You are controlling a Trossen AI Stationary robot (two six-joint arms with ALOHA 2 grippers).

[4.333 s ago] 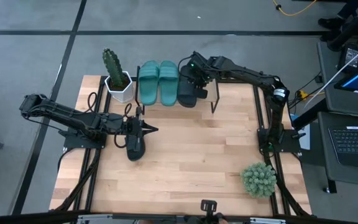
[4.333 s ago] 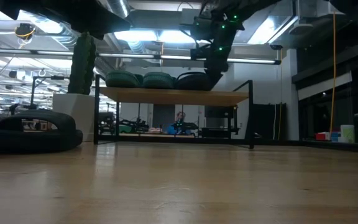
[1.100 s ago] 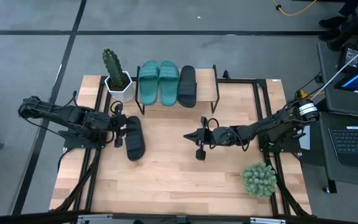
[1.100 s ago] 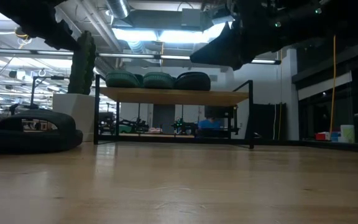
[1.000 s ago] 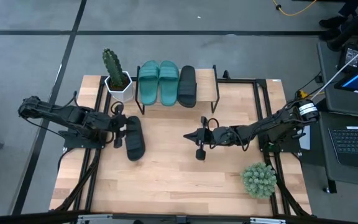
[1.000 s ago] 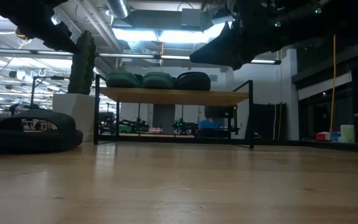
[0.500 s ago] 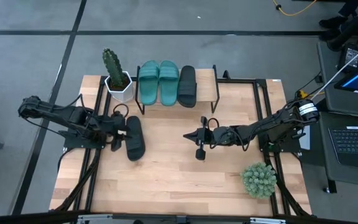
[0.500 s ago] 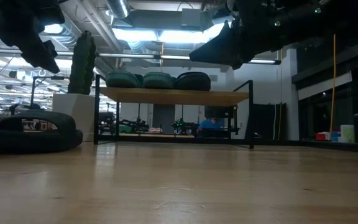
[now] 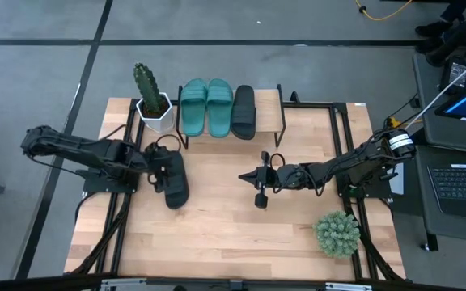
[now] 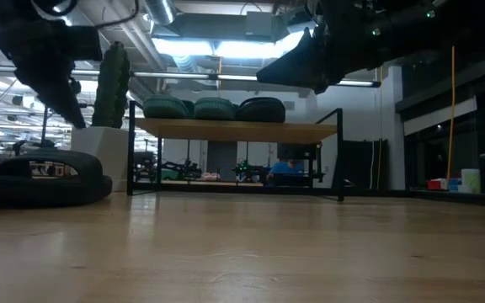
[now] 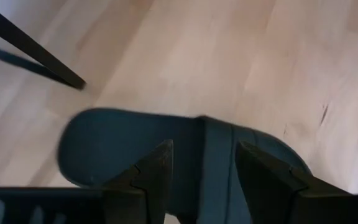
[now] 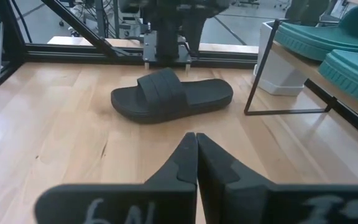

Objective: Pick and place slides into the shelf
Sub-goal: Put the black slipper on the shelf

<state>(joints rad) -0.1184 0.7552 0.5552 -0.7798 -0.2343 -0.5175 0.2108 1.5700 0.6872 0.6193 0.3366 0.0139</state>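
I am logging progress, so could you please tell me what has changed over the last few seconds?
The right pincer left the shelf and withdrew to mid-table, shut. The left pincer, open, returned over the black slide on the table. The three shelved slides stayed put.

Three slides [image 9: 217,107] sit on the shelf [image 9: 270,108] (fourth slide [image 9: 174,178] on the table [image 9: 241,234], front-left).

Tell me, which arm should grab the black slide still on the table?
Probably the left. The left gripper hangs right above the black slide, fingers part open and still clear of it. The right gripper waits shut at mid-table, farther off.
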